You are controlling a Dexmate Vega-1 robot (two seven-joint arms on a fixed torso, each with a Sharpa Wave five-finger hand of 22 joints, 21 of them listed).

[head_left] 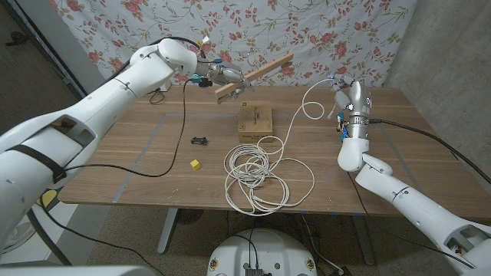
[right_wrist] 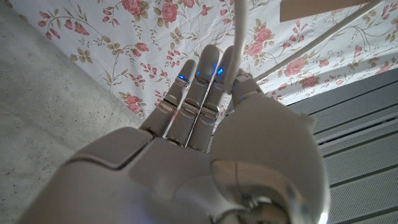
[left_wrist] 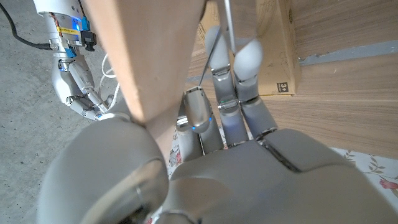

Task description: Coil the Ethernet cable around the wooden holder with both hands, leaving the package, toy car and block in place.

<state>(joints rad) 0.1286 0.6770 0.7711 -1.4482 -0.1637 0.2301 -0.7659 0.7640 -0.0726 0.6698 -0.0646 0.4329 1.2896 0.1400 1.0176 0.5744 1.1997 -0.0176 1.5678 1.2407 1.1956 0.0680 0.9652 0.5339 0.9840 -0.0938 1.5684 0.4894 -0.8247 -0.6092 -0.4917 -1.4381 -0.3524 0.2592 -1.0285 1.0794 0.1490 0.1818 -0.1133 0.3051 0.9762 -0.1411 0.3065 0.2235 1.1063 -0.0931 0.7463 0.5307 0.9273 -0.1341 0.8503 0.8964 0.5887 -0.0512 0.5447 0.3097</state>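
I see my left hand [head_left: 219,75] raised above the far side of the counter [head_left: 138,146], its fingers [left_wrist: 214,115] grasping the wooden holder [head_left: 253,75], which slants up to the right. Below on the counter sit the toy car [head_left: 200,140] and the yellow block [head_left: 196,163], then the package [head_left: 255,120]. The Ethernet cable [head_left: 253,172] lies in loose white loops before the package and climbs rightward to my right hand [head_left: 349,96], whose upright fingers [right_wrist: 199,93] pinch it.
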